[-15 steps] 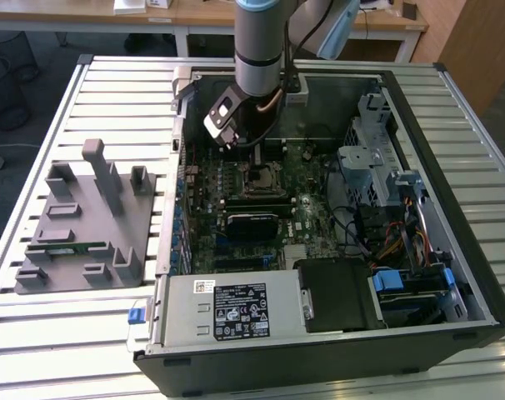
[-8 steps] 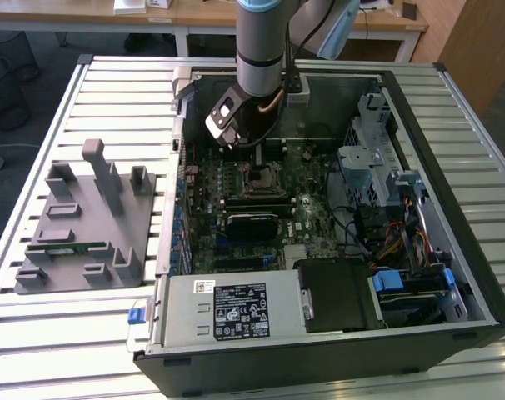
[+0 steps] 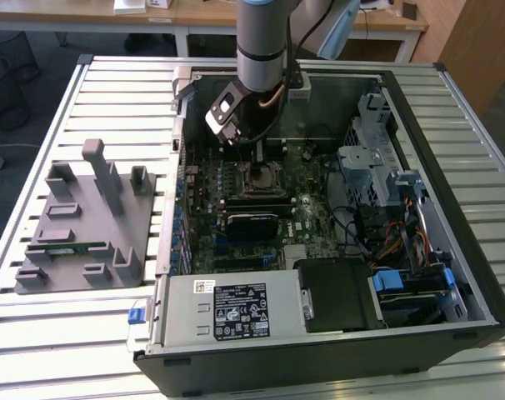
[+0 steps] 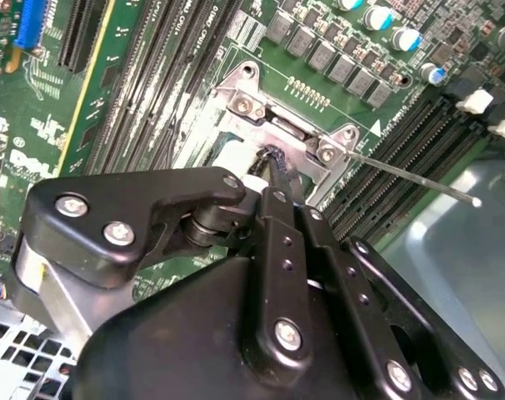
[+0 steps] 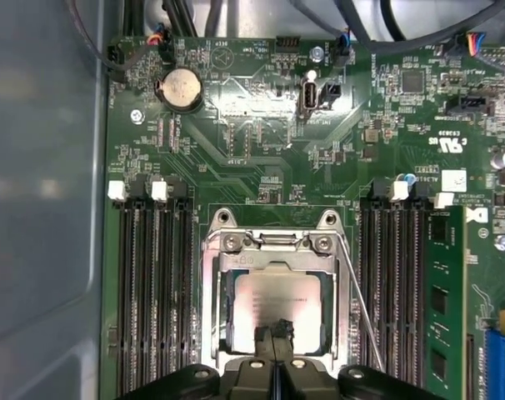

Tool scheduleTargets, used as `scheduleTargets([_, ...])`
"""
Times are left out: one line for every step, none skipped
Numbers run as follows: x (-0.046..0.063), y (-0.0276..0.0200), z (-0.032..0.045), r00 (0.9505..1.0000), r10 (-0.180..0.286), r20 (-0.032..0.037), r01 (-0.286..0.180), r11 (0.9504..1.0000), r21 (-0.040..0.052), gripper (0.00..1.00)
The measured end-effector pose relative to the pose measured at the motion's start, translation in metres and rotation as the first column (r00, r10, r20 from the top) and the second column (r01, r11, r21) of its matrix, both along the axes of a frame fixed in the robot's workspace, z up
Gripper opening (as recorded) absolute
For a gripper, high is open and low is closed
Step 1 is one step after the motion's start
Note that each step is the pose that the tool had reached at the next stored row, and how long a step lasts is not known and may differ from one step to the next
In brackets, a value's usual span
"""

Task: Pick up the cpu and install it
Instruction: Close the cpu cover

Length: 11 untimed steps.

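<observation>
Where the exterior view looks down on the slatted tabletop (image 3: 61, 337), we see an open computer case (image 3: 319, 354) lying flat, with the arm (image 3: 261, 42) reaching into it from above. The end effector (image 3: 257, 160) hangs directly over the socket (image 3: 262, 179) near the middle of the motherboard (image 3: 311, 208). Toward the exterior view's left, right beside the case, a grey fixture (image 3: 77, 225) sits on the tabletop with a green memory stick (image 3: 73, 247) lying in it.

In the second wrist view we look along the black fingers (image 4: 277, 242), which run together to a narrow point. The end effector (image 4: 273, 158) ends just beside the socket's metal hinge (image 4: 273, 117), and a thin lever rod (image 4: 402, 171) stretches away across the memory slots (image 4: 394, 158).

In the first wrist view we find the cpu (image 5: 277, 296) lying flat inside the socket frame (image 5: 273, 242), its silver top facing up. The end effector (image 5: 276, 329) is closed, tips pressed together, and meets the cpu's top near one edge; we cannot tell whether it presses down. The lever rod (image 5: 357, 308) stands open beside the frame. Memory slots (image 5: 157, 283) flank the socket on both sides, and a coin battery (image 5: 182, 87) sits farther off.
</observation>
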<state>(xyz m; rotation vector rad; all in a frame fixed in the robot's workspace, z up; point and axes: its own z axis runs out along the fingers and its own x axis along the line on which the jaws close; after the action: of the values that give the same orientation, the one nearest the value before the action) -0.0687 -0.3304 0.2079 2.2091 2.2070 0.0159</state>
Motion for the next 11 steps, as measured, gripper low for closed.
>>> scheduleTargets([0.0,0.0,0.0024,1.0,0.0,-0.0001,0.0,1.0,-0.0001,0.11])
scheduleTargets([0.0,0.0,0.0051,1.0,0.0,0.0,0.0,1.0,0.0,0.11])
scheduleTargets([0.0,0.0,0.0077,1.0,0.0,-0.0001,0.0,1.0,-0.0001,0.11])
scheduleTargets([0.0,0.0,0.01,1.0,0.0,-0.0001,0.0,1.0,-0.0002,0.11])
scheduleTargets([0.0,0.0,0.0114,1.0,0.0,-0.0001,0.0,1.0,-0.0002,0.11])
scheduleTargets([0.0001,0.0,0.0115,1.0,0.0,0.0,0.0,1.0,0.0,0.11])
scheduleTargets([0.0002,-0.0001,0.0114,1.0,0.0,0.0,0.0,1.0,0.0001,0.11])
scheduleTargets([0.0003,-0.0002,0.0115,1.0,0.0,0.0,0.0,1.0,0.0,0.11])
scheduleTargets([0.0005,-0.0003,0.0115,1.0,0.0,-0.0001,0.0,1.0,-0.0001,0.11])
scheduleTargets([0.0008,-0.0004,0.0115,1.0,0.0,-0.0001,0.0,1.0,-0.0001,0.11])
scheduleTargets([0.0012,-0.0004,0.0114,1.0,0.0,-0.0001,0.0,1.0,-0.0002,0.11])
